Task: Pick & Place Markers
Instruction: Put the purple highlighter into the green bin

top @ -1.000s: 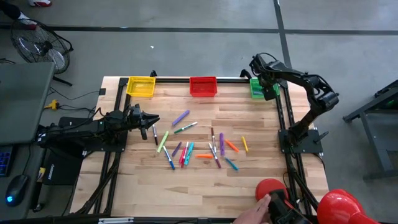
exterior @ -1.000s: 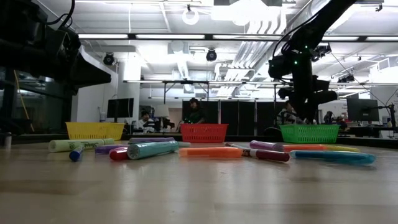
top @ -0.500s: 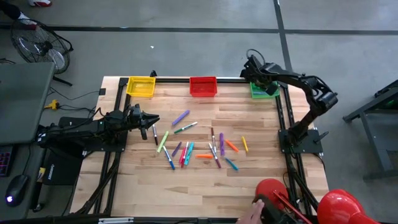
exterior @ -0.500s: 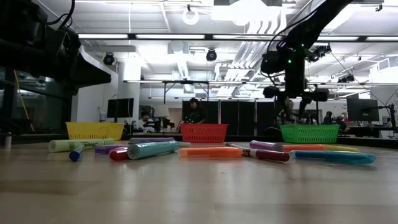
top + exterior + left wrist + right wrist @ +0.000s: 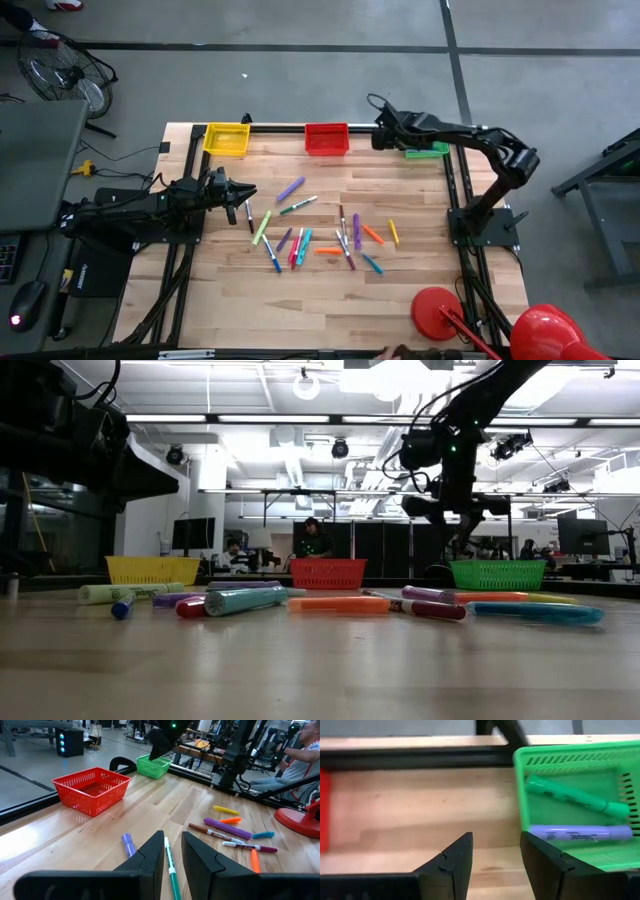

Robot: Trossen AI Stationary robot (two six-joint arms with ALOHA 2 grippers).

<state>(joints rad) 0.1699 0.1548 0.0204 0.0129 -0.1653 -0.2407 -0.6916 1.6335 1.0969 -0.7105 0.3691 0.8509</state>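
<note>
**Right gripper beside the green basket; markers loose at mid-table**

Three mesh baskets stand along the far edge of the wooden table [image 5: 420,230]: a yellow basket [image 5: 227,139] toward the left arm's side, a red basket [image 5: 326,139] in the middle, and a green basket [image 5: 428,149] toward the right arm's side. The right wrist view shows the green basket [image 5: 580,800] holding two markers that lie roughly parallel: a green marker [image 5: 575,796] and a purple marker [image 5: 580,833]. Both lie on the basket floor. The red basket appears to hold nothing in the left wrist view [image 5: 92,787]; the yellow basket's contents cannot be told.

The right gripper [image 5: 380,135] hangs above the table between the red and green baskets, just beside the green basket's rim. Its fingers [image 5: 455,860] stand apart with bare wood between them and carry nothing; the two basketed markers lie off to one side of the jaws, not between them.

The loose markers [image 5: 320,235] lie scattered at mid-table, well apart from the right gripper, among them a purple one [image 5: 290,189] and a green-and-white one [image 5: 298,206].

The left gripper [image 5: 243,193] waits at the table's left side, near the scatter. Its fingers [image 5: 150,860] are parted by a narrow gap, a green marker [image 5: 170,870] lying on the table just ahead of that gap, ungripped.
</note>
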